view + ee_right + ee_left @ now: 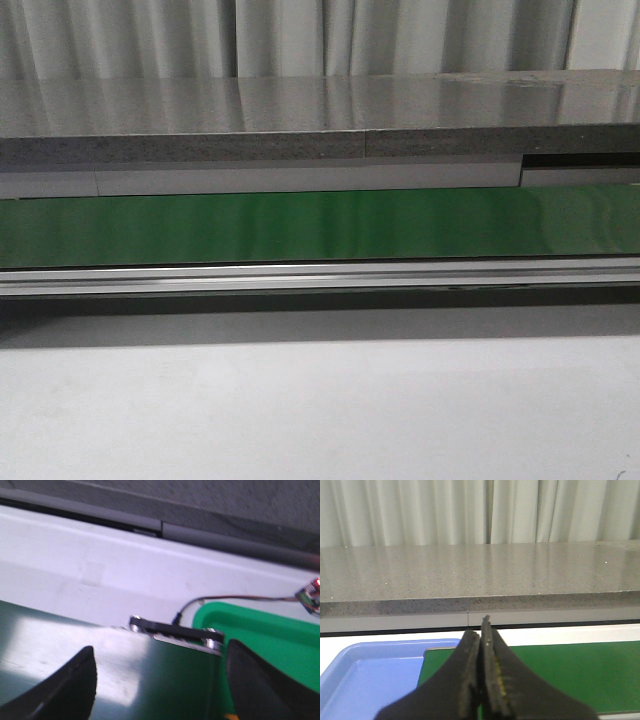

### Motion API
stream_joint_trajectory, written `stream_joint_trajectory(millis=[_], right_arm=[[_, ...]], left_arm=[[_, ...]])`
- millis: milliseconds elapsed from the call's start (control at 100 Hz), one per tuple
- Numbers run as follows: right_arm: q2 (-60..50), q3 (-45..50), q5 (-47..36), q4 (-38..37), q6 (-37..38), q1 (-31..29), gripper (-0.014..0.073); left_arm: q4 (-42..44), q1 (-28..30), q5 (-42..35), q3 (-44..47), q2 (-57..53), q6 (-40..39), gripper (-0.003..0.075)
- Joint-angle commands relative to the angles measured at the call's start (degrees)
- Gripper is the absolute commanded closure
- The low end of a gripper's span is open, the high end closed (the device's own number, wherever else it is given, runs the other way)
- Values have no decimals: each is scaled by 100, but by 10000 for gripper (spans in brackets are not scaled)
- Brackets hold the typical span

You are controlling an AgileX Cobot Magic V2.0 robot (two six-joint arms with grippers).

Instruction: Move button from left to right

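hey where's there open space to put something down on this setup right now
The green belt between the grey counter and the metal rail shows bare. So does the white table in front. The blue tray looks empty. It is tighter by the green bin, near the wire.

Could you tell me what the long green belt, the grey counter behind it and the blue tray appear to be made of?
The green belt looks like smooth rubber or PVC: a glossy sheen with soft reflections. The grey counter seems to be polished speckled stone or a composite; it mirrors the curtains. The blue tray looks like moulded plastic, matte, with rounded rims.
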Motion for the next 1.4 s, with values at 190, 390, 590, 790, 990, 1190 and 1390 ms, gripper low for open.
stream_joint_trajectory(millis=[190,390,590,790,990,1190,1390], right_arm=[[-1100,-159,-605,140,326,993,116],[-1817,23,-872,-546,850,1423,116],[-2779,1207,-1745,-959,1276,1494,116],[-4051,2866,-2721,-827,1276,1494,116],[-5417,4491,-2837,-647,1276,1494,116],[-6829,5582,-2961,-261,1276,1494,116],[-7788,5861,-2182,-89,1276,1494,116]], left_arm=[[-62,-44,-429,-154,34,-23,741],[-62,-44,-429,-154,34,-23,741],[-62,-44,-429,-154,34,-23,741],[-62,-44,-429,-154,34,-23,741],[-62,-44,-429,-154,34,-23,741],[-62,-44,-429,-154,34,-23,741],[-62,-44,-429,-154,34,-23,741]])
